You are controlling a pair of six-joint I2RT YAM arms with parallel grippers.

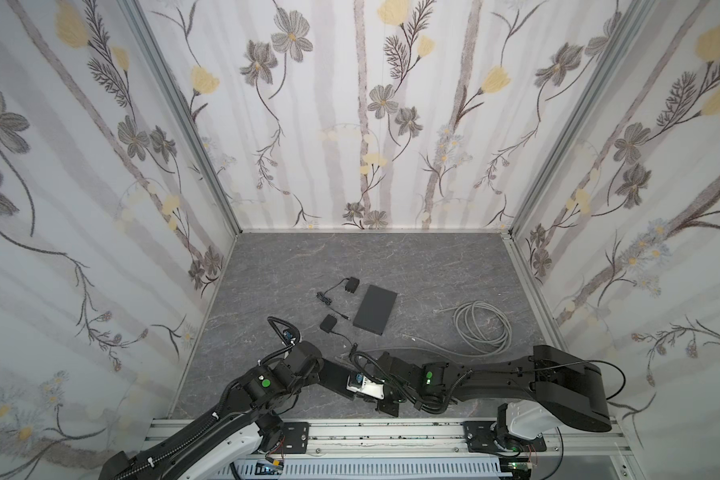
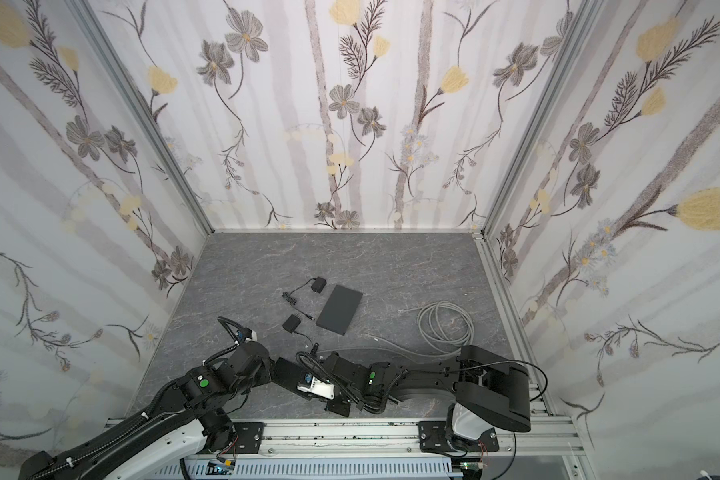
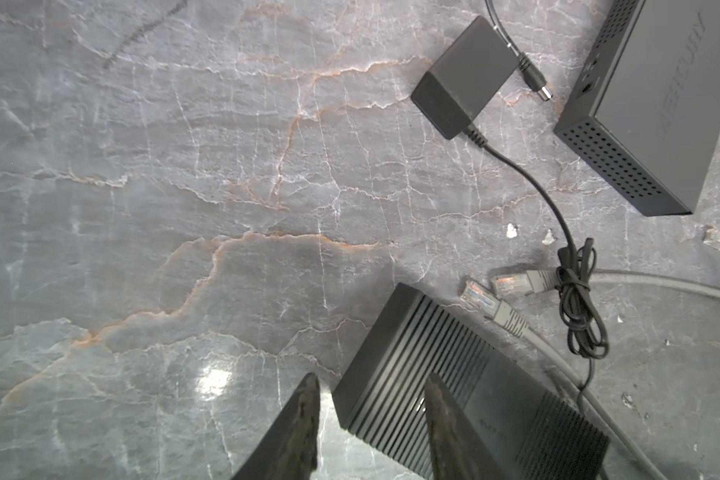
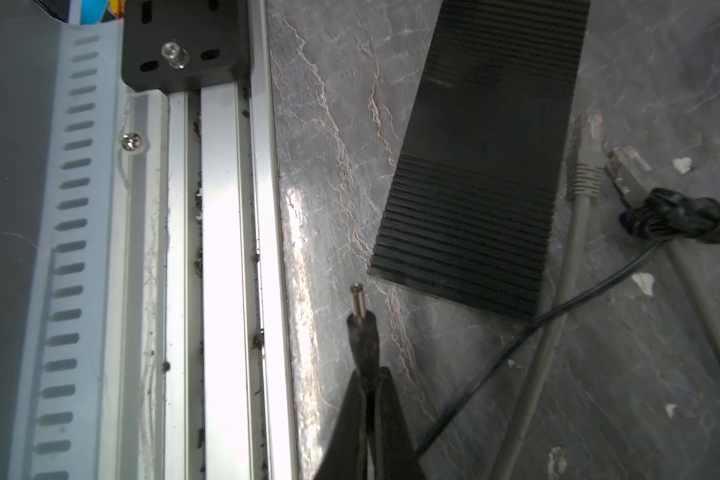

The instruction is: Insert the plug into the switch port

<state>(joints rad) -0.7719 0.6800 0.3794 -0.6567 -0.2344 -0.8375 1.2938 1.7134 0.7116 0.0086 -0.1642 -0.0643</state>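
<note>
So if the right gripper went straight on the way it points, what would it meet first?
Likely only bare table. The right gripper, shut on the plug, points along the strip between the rail and the ribbed switch, missing the switch's side; depth is unclear.

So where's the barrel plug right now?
In the right wrist view, the barrel plug sticks out of the shut right tool, just off a corner of the ribbed switch, between it and the aluminium rail.
</note>
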